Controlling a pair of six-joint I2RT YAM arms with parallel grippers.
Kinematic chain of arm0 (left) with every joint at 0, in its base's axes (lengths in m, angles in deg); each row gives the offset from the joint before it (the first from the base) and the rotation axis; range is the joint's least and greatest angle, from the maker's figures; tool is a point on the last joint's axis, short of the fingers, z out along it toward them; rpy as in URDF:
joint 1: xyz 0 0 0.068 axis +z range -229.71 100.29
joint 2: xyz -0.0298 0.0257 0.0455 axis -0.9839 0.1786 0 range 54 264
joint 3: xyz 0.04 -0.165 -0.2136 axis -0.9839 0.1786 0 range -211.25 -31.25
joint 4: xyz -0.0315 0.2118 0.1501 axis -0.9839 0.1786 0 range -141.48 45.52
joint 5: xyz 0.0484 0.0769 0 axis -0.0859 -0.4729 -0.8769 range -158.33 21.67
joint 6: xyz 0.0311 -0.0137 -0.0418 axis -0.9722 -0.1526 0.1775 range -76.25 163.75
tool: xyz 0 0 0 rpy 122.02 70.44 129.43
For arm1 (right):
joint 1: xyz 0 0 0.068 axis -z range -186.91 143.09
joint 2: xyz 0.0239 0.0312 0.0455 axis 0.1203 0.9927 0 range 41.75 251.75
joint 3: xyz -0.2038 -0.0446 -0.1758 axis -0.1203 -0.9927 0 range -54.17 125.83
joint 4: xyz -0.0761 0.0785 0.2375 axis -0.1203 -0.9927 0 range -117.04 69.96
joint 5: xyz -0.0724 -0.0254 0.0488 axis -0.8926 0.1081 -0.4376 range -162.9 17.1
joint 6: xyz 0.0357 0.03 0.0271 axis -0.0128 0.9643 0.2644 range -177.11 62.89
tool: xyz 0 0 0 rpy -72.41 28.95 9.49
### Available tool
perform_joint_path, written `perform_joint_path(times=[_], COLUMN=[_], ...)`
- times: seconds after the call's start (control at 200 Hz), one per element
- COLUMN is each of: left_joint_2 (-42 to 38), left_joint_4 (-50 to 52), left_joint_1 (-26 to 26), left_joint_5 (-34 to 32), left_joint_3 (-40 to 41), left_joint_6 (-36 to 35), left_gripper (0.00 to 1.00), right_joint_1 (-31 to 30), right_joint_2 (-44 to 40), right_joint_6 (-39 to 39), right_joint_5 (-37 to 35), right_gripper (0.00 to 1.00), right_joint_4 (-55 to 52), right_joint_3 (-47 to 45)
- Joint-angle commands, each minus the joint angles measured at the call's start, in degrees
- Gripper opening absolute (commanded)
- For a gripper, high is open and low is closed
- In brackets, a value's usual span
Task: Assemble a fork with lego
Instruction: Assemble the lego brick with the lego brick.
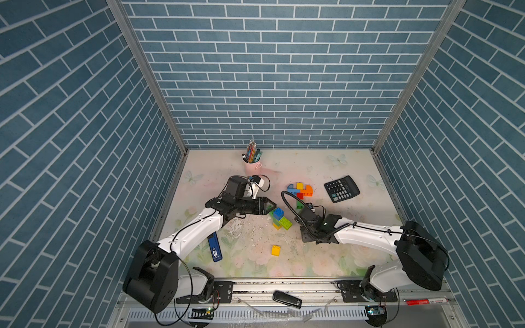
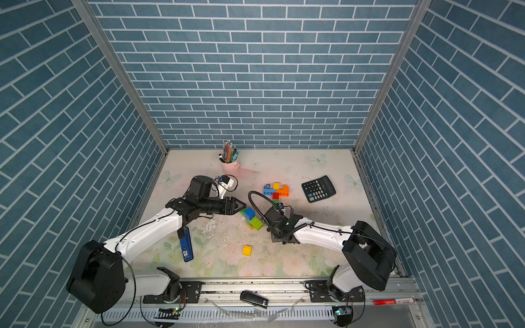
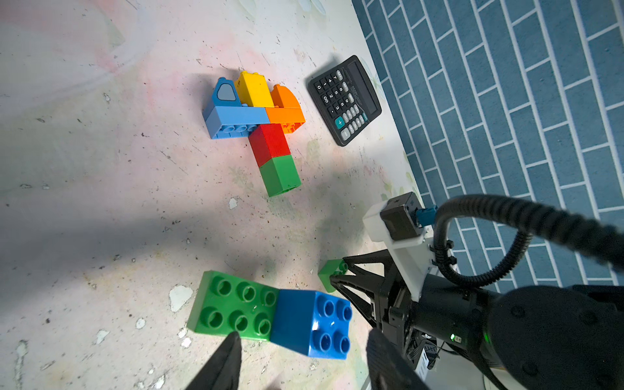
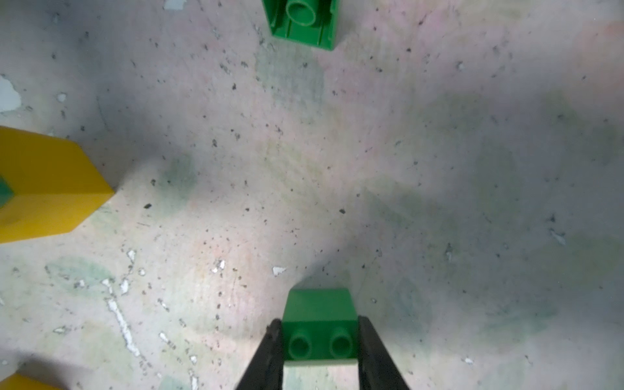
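Observation:
A joined lego piece (image 1: 300, 189) lies flat mid-table: light blue, yellow and orange bricks across, then a red and a green brick (image 3: 279, 175) in line below. Nearer, a cluster has a blue brick (image 1: 278, 213) on a green plate (image 3: 233, 305), with lime (image 1: 285, 222) and yellow bricks beside it. A loose yellow brick (image 1: 275, 250) lies toward the front. My left gripper (image 3: 304, 337) hangs open just over the blue brick, holding nothing. My right gripper (image 4: 319, 324) is shut on a small green brick (image 4: 320, 332), close above the table and right of the cluster.
A black calculator (image 1: 341, 188) lies at the right. A pink cup of pens (image 1: 252, 164) stands at the back. A blue flat device (image 1: 215, 247) lies by the left arm. A black object (image 1: 287, 299) and a red marker (image 1: 426, 301) rest on the front rail.

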Motion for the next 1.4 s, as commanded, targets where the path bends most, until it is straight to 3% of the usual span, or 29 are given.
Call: perform_joint_path(times=[0.0, 0.15, 0.295, 0.475, 0.875, 1.395], left_joint_2=[-1.26, -1.83, -1.86, 0.16, 4.97, 7.72], left_joint_4=[0.75, 0.94, 0.24, 0.08, -2.36, -3.64], left_joint_1=[-0.36, -0.32, -0.35, -0.32, -1.03, -1.01], left_joint_5=[-0.80, -1.07, 0.43, 2.39, 6.38, 6.85], left_joint_3=[0.36, 0.80, 1.29, 0.80, -0.67, -0.52], left_joint_6=[-0.91, -0.74, -0.53, -0.58, -0.09, 0.31], left_gripper=[0.61, 0.63, 0.65, 0.60, 0.46, 0.37], right_joint_1=[-2.53, -3.96, -3.96, -3.83, -4.09, -4.18], right_joint_2=[3.05, 1.85, -5.71, -11.98, -15.58, -9.73], right_joint_6=[5.74, 6.37, 3.98, -2.80, -16.73, -28.47], right_joint_5=[-2.14, -4.74, -9.74, -13.78, -4.85, 9.92], right_gripper=[0.00, 0.00, 0.00, 0.00, 0.00, 0.00], right_joint_4=[1.65, 2.82, -0.33, -4.09, 0.69, -3.04], right_joint_3=[-4.13, -4.63, -3.20, 1.40, 6.28, 13.68])
